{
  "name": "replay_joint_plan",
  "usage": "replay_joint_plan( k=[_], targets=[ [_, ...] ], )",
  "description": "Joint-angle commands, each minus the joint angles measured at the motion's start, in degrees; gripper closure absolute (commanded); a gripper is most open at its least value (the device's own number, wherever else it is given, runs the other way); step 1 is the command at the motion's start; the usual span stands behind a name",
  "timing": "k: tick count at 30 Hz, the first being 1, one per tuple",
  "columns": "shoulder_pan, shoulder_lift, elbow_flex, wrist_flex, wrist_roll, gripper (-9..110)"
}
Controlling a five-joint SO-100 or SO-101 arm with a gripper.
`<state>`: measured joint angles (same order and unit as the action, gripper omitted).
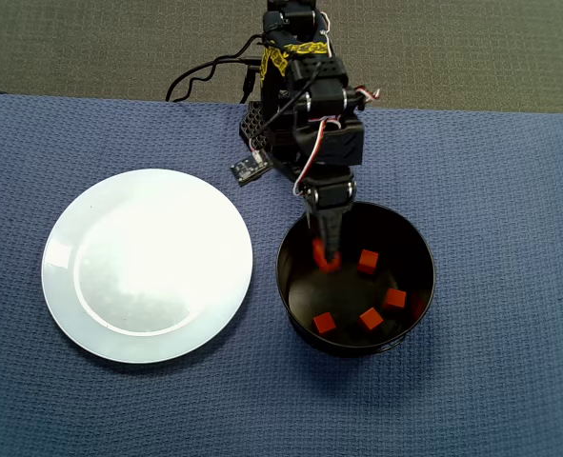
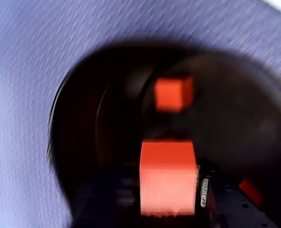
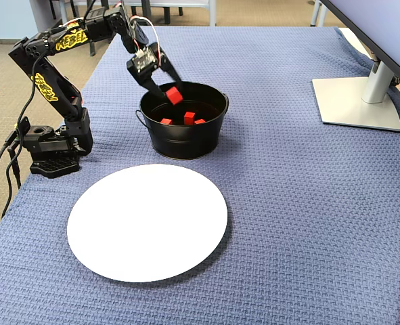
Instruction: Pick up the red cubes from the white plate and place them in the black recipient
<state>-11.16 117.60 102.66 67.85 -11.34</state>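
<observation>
My gripper (image 1: 326, 255) hangs over the black pot (image 1: 400, 236) and is shut on one red cube (image 1: 321, 253), held just above the pot's left inside. The fixed view shows the gripper (image 3: 172, 95) with that cube (image 3: 175, 95) over the pot (image 3: 183, 143). In the wrist view the held cube (image 2: 168, 178) fills the bottom centre between the jaws, and the dark pot (image 2: 83, 133) lies beyond it. Several more red cubes (image 1: 368, 261) lie on the pot's floor. The white plate (image 1: 148, 265) is bare, to the left of the pot.
A blue woven cloth (image 1: 510, 190) covers the table. The arm's base (image 3: 51, 159) stands at the table's left edge in the fixed view, with cables behind it. A monitor stand (image 3: 355, 101) sits at the far right. A small circuit board (image 1: 250, 168) hangs by the arm.
</observation>
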Motion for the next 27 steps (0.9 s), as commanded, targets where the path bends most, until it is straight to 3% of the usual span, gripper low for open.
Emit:
replay_joint_plan(
  k=[1, 10, 15, 20, 27],
  targets=[
    [3.16, 3.6, -0.62, -1.05, -2.9, 65],
    [24.61, 18.54, 12.83, -0.7, -8.96, 74],
    [31.29, 26.54, 27.6, -2.55, -13.01, 78],
    [30.76, 30.15, 39.29, -7.82, -13.18, 86],
    [23.29, 35.95, 46.85, -6.33, -12.92, 86]
  ],
)
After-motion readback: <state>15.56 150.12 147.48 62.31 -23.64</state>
